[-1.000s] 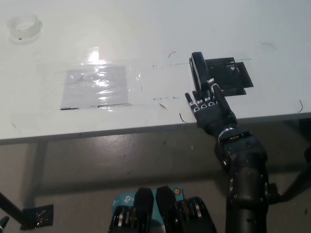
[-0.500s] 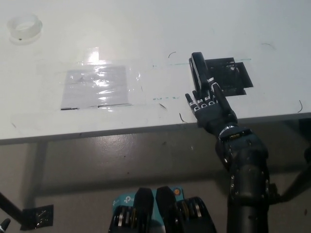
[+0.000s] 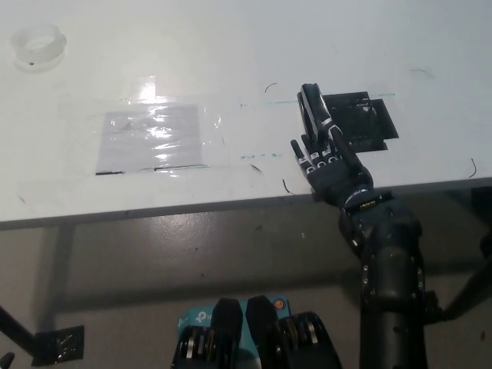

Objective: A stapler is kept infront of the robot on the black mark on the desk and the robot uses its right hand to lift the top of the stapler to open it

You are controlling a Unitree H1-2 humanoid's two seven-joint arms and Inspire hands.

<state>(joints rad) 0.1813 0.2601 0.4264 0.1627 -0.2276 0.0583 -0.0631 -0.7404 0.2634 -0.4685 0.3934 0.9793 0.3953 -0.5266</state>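
A black stapler lies lengthwise on the white desk at the left edge of a black mark. My black right hand is stretched flat over the desk's front edge, fingers apart and pointing at the stapler. Its fingertips reach the stapler's near end and cover it; whether they touch it is unclear. The hand holds nothing. My black left hand is almost out of view.
A roll of clear tape sits at the far left corner. A shiny taped plastic sheet lies left of the stapler. The desk's front edge runs across the picture, with grey floor below it.
My right hand has crept slightly forward and left toward the stapler's near end. The stapler has not moved.
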